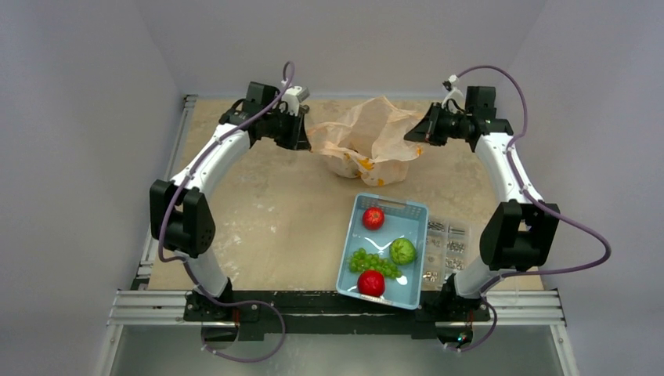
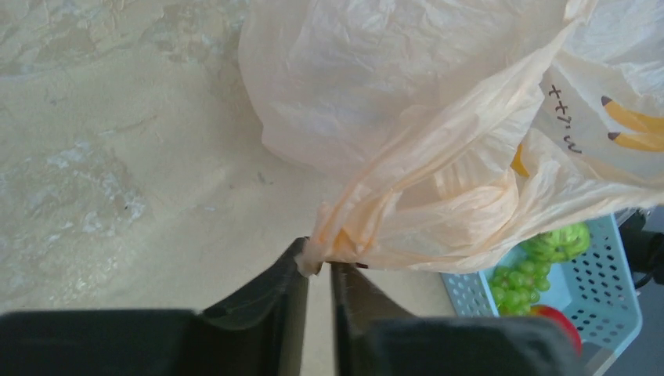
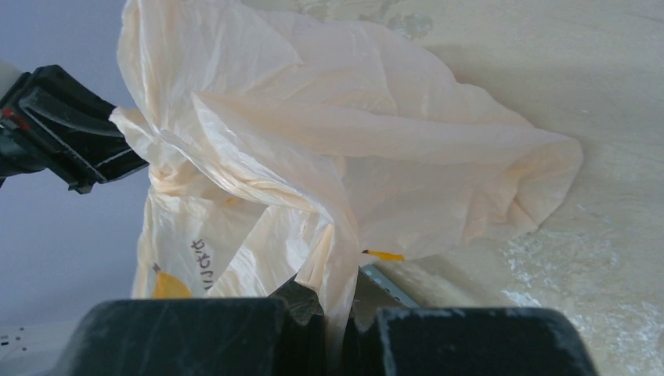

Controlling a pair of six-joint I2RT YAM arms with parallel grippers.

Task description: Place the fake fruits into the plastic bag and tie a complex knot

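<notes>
Plastic bag (image 1: 368,141), its inside hidden

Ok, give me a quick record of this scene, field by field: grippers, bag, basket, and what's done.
left gripper: slightly open on plastic bag, its left edge
right gripper: shut on the bag's right edge
plastic bag: bunched between both grippers, far side of table
basket: near right; holds red fruit, second red fruit, grape bunch, light-green fruit
fruit in bag: none seen
</notes>
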